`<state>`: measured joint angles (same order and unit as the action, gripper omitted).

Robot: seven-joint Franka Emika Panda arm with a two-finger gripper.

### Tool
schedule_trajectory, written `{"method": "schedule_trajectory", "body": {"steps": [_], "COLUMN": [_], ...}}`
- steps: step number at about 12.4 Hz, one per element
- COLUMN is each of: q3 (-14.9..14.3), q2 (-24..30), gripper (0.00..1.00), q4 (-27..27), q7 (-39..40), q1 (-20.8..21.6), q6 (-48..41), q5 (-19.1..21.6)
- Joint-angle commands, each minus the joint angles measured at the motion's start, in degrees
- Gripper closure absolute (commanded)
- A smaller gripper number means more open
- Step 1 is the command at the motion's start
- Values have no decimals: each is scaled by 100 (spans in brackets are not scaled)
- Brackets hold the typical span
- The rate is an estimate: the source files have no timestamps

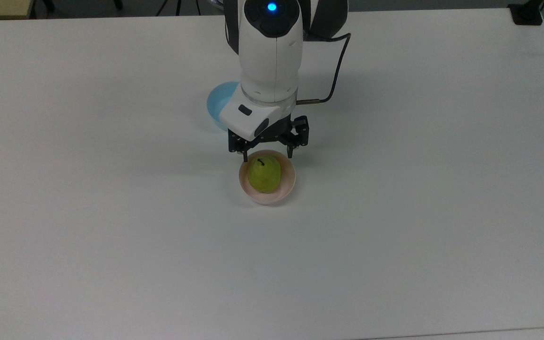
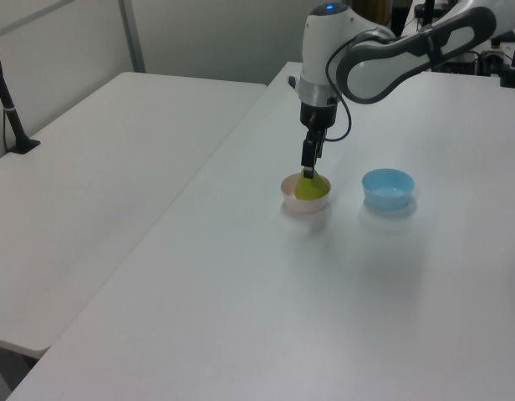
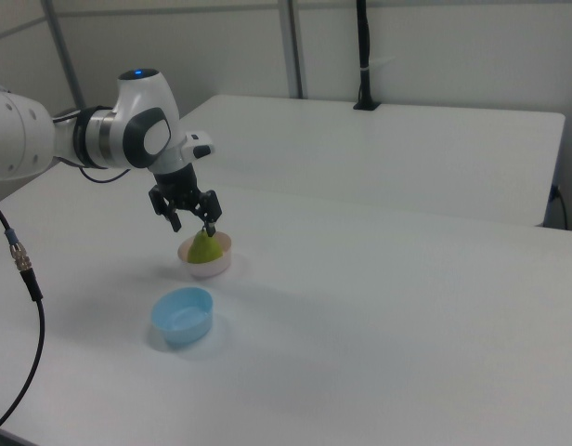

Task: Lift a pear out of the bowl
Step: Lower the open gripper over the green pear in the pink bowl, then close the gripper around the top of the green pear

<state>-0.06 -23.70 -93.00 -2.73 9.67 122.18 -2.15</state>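
Observation:
A yellow-green pear [image 1: 264,174] with a dark stem stands in the pale pink bowl [image 1: 292,178] near the table's middle. My gripper [image 1: 267,157] hangs open at the bowl's far edge in the top view, its black fingers spread about as wide as the bowl. In the left view the gripper [image 2: 308,171] is right above the pear [image 2: 310,189] in the bowl [image 2: 305,204]. Seen from the right view, the gripper [image 3: 194,228] hovers just above the pear [image 3: 205,248] and the bowl [image 3: 208,268], with one finger to each side of the pear's top.
An empty light blue bowl [image 1: 216,106] sits just behind the pink one, partly hidden by the arm; it is also the blue bowl [image 2: 388,188] and the blue bowl [image 3: 183,316]. A black cable [image 1: 335,71] trails off the wrist. A second white table [image 2: 90,184] adjoins this one.

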Motion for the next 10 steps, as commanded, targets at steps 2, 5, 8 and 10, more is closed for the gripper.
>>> {"method": "schedule_trajectory", "body": {"steps": [2,5,8,10], "q3": [-64,-73,-73,-64], "q2": [-292,-434,-504,-495], "gripper": [17,27,42,65], "q4": [1,1,-8,-8], "q7": [-105,-105,-105,-96], "q1": [52,70,70,78], "q6": [385,473,614,623], "q5": [-57,-162,-172,-189]}}
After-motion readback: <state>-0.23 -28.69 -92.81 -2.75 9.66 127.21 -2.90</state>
